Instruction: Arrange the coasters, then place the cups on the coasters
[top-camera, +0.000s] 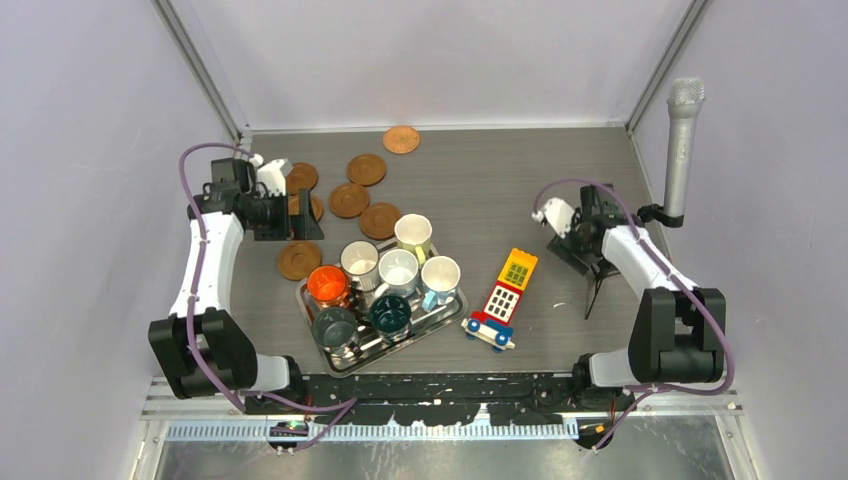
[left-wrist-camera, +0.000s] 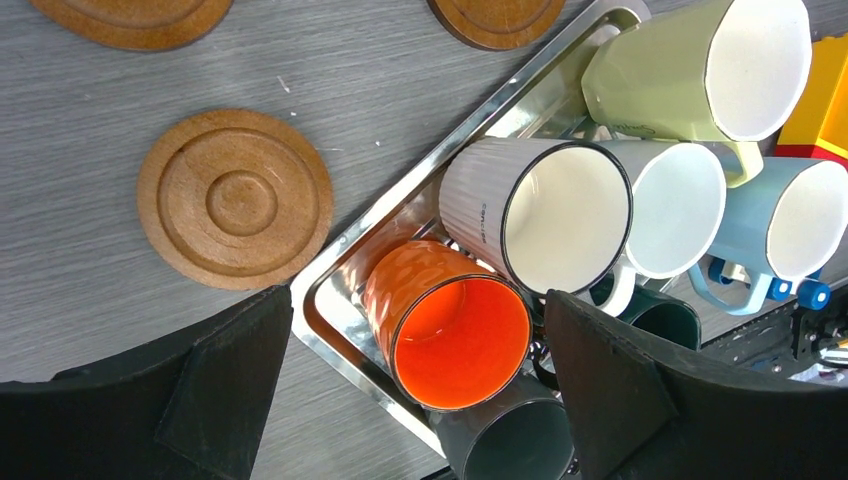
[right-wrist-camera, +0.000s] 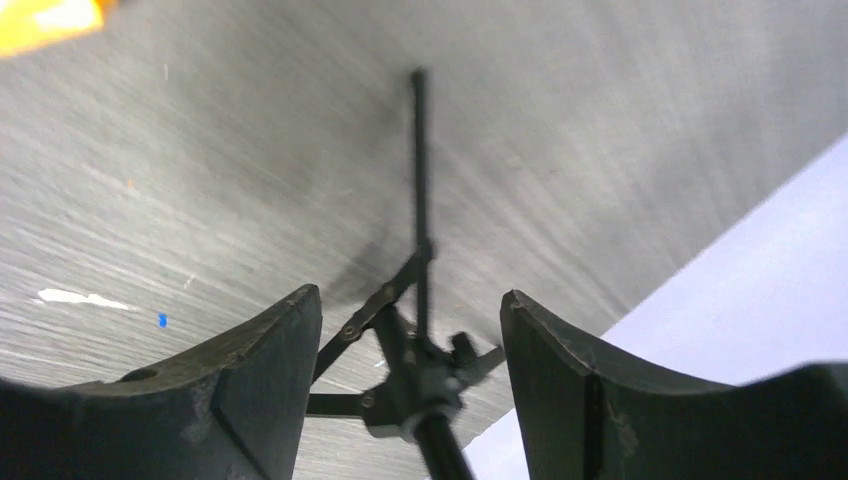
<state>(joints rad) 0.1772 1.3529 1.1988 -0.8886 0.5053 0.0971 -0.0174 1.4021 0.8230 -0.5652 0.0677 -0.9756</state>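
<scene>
Several brown coasters lie spread on the table at the back left, one close under my left wrist view. The cups stand packed on a metal tray: an orange cup, white ones, a pale yellow one, a light blue one and two dark green ones. My left gripper hangs open among the coasters, left of the tray, holding nothing. At the right, my right gripper stands open on either side of a black tripod without touching it.
A colourful toy block vehicle lies right of the tray. A grey microphone stands at the far right by the wall. The tripod's thin legs reach over the table near my right arm. Walls enclose the table on three sides.
</scene>
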